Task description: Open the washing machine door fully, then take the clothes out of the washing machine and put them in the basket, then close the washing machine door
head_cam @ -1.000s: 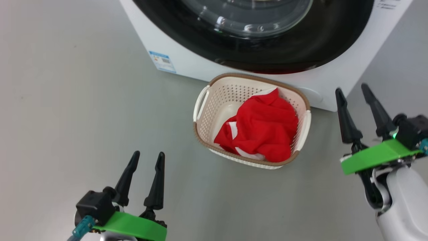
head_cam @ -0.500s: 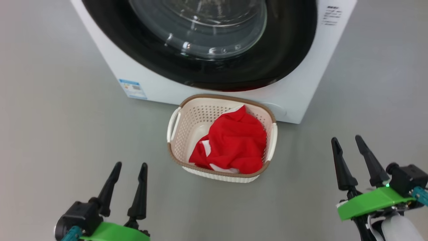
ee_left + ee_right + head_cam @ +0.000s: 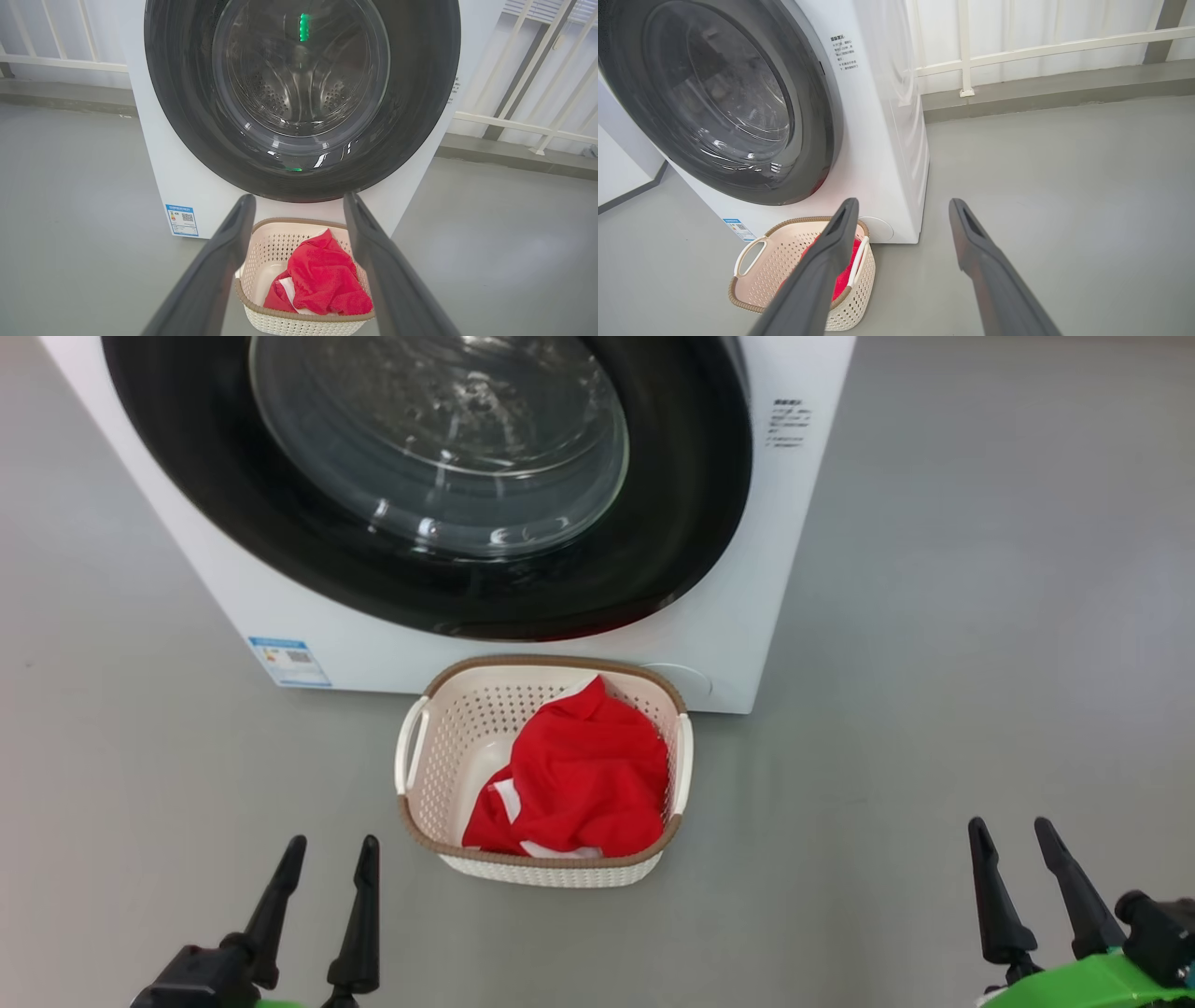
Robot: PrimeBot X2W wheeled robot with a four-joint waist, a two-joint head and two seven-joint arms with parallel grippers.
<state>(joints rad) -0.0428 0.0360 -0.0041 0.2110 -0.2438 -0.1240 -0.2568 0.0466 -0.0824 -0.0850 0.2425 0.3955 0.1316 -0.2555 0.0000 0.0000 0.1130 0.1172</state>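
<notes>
Head view gives us our left gripper point(image 3: 333, 847) at the lower left and our right gripper point(image 3: 1008, 829) at the lower right. Both have their fingers spread and pinch nothing above the grey floor point(image 3: 934, 663). Between them and farther ahead sits the basket point(image 3: 411, 821), with the red clothes point(image 3: 583, 775) heaped inside. Just behind it stands the washing machine point(image 3: 728, 644), and we see the washing machine door point(image 3: 672, 523) lying flush against its white front.
</notes>
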